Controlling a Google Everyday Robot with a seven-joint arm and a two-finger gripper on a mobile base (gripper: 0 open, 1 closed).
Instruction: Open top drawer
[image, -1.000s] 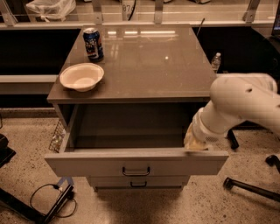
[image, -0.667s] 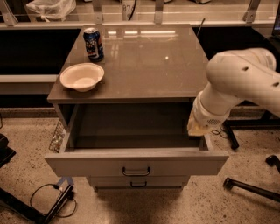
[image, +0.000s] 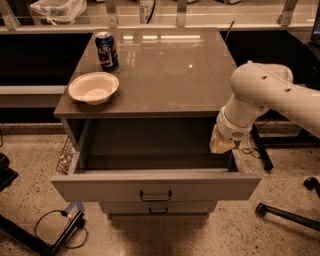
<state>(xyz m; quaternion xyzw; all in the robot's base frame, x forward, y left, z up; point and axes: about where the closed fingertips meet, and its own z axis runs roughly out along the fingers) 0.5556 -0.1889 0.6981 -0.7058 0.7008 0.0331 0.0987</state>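
The gripper (image: 220, 145) hangs at the right rear corner of the top drawer (image: 100, 187), just over its right wall and just below the front edge of the cabinet top (image: 170, 70); only a pale, yellowish tip shows under the wrist, so I cannot tell whether it is clenched or released, nor whether it touches the wall; the white arm (image: 260, 95) runs up and away to the right of the drawer, its thick rounded joint standing above the level of the drawer's rim.

The drawer stands pulled well out of the cabinet, its wide flat front nearest the camera and its deep grey box open to view; a small dark handle (image: 155, 196) sits at the middle of the front; just beneath the drawer a narrower front (image: 125, 206) is set further back, with a like handle (image: 158, 211).

Behind and above the drawer, at the left of the top, a white bowl (image: 93, 88) sits near the front edge; a blue can (image: 106, 50) stands upright just behind the bowl; left of the drawer and lower, a dark cable (image: 52, 222) loops on the speckled floor (image: 210, 235); right of the drawer a dark leg (image: 287, 215) lies on the same floor.
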